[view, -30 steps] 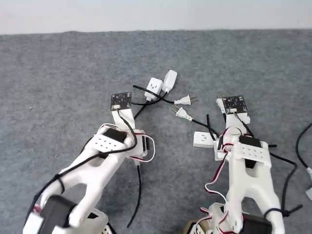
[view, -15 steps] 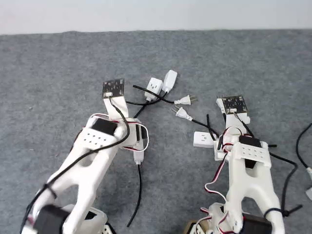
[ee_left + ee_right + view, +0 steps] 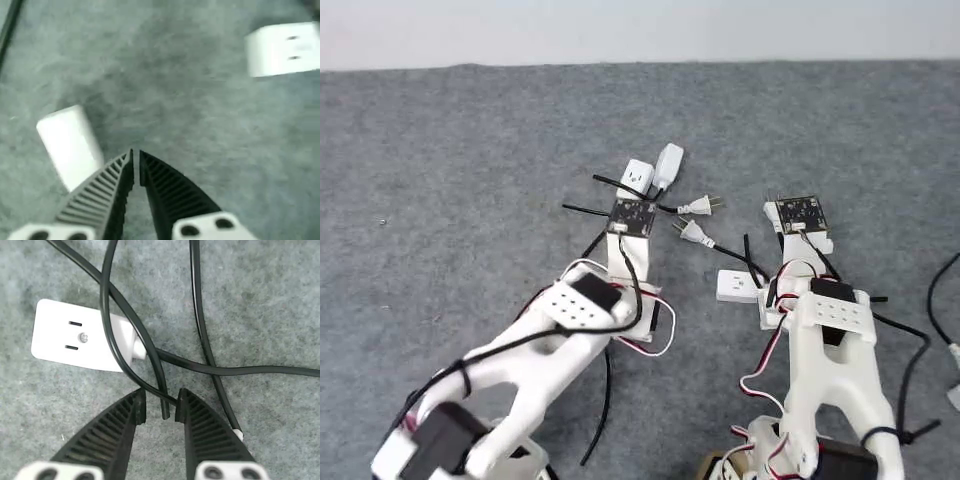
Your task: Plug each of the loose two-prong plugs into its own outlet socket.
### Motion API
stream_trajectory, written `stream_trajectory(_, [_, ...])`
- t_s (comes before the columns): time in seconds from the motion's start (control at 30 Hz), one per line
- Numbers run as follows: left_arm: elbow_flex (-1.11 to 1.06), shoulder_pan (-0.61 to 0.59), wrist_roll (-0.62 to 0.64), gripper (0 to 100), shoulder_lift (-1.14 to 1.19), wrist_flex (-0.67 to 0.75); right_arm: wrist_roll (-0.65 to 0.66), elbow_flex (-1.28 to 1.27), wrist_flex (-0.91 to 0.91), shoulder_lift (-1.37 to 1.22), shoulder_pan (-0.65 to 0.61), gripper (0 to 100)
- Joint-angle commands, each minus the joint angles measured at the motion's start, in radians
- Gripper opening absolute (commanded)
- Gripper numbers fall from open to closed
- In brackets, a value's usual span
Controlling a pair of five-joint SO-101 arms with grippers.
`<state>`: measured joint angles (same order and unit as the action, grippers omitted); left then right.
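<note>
grey felt table [image 3: 440, 180] under everything. your two white arms come in from the near edge.

left arm [image 3: 560, 330] leans in toward the middle, its wrist just short of a pair of white outlet blocks [image 3: 638, 178] that lie touching each other. right arm [image 3: 830, 340] stands on its own side, wrist over a single outlet [image 3: 736, 286].

left gripper [image 3: 136, 159]: fingers all but together, a bare slit between them, nothing held. it hangs over bare felt. a plain white block [image 3: 70, 145] sits just beside it, and a slotted outlet face [image 3: 284, 49] lies farther off.

right gripper [image 3: 161, 406]: jaws parted a little. the cut end of a black cable [image 3: 156, 375] lies in the gap with room on both sides, so not clamped. that cable crosses the corner of the single outlet, slots facing up.

the two-prong plugs are loose on the felt between the arms, neither one in a socket: one plug [image 3: 697, 207] near the outlet pair, the other plug [image 3: 691, 233] just below it, both trailing black cord.
</note>
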<state>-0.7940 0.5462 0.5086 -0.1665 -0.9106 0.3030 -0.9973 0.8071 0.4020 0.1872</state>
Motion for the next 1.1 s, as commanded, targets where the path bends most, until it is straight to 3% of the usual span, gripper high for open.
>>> stream_trajectory(0.0, [0.024,-0.081,0.014,1,0.015,0.015,0.009,0.011,-0.019,0.025,0.007,10.6])
stream_trajectory(0.23, [0.004,-0.189,0.014,1,-0.066,-0.066,0.026,0.011,-0.019,0.025,0.007,10.6])
stream_trajectory(0.53, [-0.131,-0.299,0.014,1,-0.081,0.041,0.028,0.009,-0.019,0.025,0.007,10.6])
stream_trajectory(1.07, [-0.047,-0.305,-0.126,2,-0.087,0.015,0.023,0.009,-0.021,0.025,0.002,10.6])
